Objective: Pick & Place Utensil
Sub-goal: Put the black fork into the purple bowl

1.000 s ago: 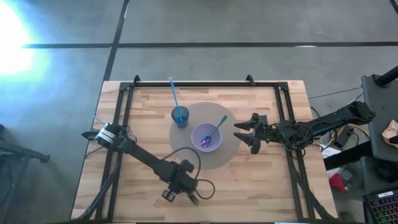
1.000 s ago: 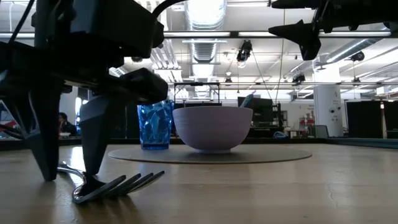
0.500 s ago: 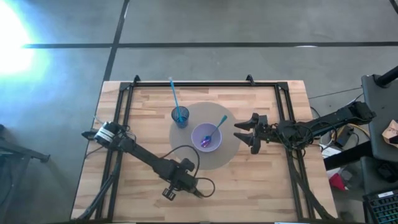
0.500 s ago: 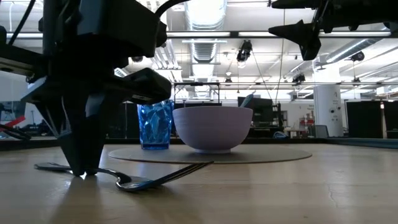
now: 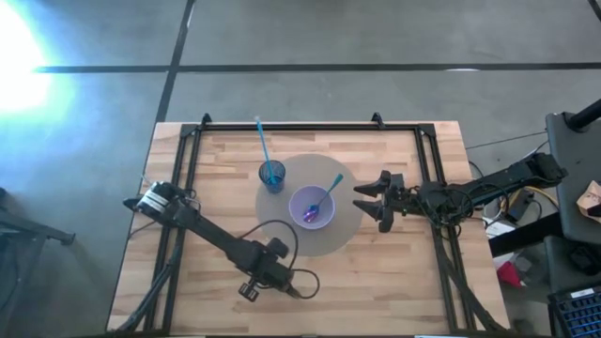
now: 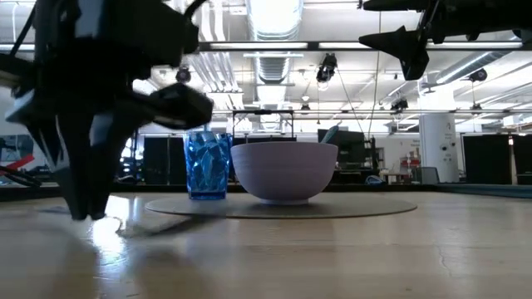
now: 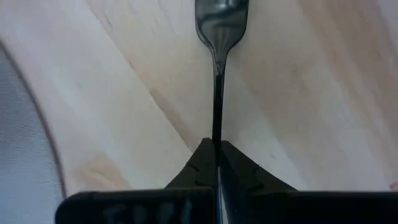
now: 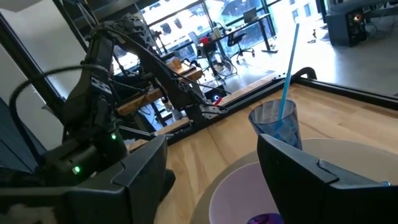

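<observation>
Moved: left hand (image 7: 217, 152) has closed on the fork (image 7: 219, 37) handle, low at the bench (image 5: 394, 272) near edge.
Bowl (image 5: 312, 207): purple, holds spoon (image 5: 327, 194).
Cup (image 5: 272, 176): blue, holds straw (image 5: 264, 145).
Right hand (image 5: 368, 201): fingers apart, beside the mat (image 5: 282, 230).
Writing: none readable.

Left gripper (image 7: 217, 149) low at table's near edge, jaws clamped tight; right gripper (image 5: 368, 202) raised, jaws spread.
</observation>
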Available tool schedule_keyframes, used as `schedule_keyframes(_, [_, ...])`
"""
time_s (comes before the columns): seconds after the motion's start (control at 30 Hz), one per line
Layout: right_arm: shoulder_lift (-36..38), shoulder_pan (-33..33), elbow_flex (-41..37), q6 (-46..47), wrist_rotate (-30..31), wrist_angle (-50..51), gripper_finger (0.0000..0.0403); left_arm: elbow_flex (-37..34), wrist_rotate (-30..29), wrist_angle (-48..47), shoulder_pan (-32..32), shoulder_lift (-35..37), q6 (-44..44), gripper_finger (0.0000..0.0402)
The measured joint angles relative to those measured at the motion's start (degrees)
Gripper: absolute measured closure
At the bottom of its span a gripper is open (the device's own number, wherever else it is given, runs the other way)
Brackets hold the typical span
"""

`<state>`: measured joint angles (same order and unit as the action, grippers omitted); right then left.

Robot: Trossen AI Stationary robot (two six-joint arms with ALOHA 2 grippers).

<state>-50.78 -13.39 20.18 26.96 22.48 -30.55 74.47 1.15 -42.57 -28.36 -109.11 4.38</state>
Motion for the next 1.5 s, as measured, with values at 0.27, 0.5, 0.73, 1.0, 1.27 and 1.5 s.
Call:
schedule_keyframes(0.27, [0.02, 0.00, 0.11, -0.39, -2.32, 0.08, 0.0158, 0.19, -3.45, -1.00, -0.50, 0.65, -0.36, 0.0401])
schedule_keyframes(0.5, [0.02, -0.01, 3.17, -0.56, -10.49, 0.22, 0.0158, 0.61, -10.06, -2.63, -1.90, 2.42, -0.52, 0.0401])
schedule_keyframes(0.73, [0.04, -0.11, 6.05, -0.60, -12.41, 0.88, 0.0158, 0.99, -20.95, -3.34, -4.23, 4.90, 0.09, 0.0401])
schedule_keyframes(1.0, [-1.38, -0.76, 8.09, 1.03, -11.92, 4.80, 0.0158, 0.99, -32.80, -3.36, -5.66, 5.17, 3.13, 0.0401])
schedule_keyframes(1.27, [-9.55, -1.03, 13.91, 0.32, -11.89, 5.53, 0.0158, 1.00, -41.41, -1.22, -5.66, 5.19, 7.59, 0.0401])
schedule_keyframes(1.5, [-15.15, -1.01, 24.30, 0.37, -11.93, 21.68, 0.0158, 1.02, -52.27, -0.57, -5.66, 5.21, 12.57, 0.0401])
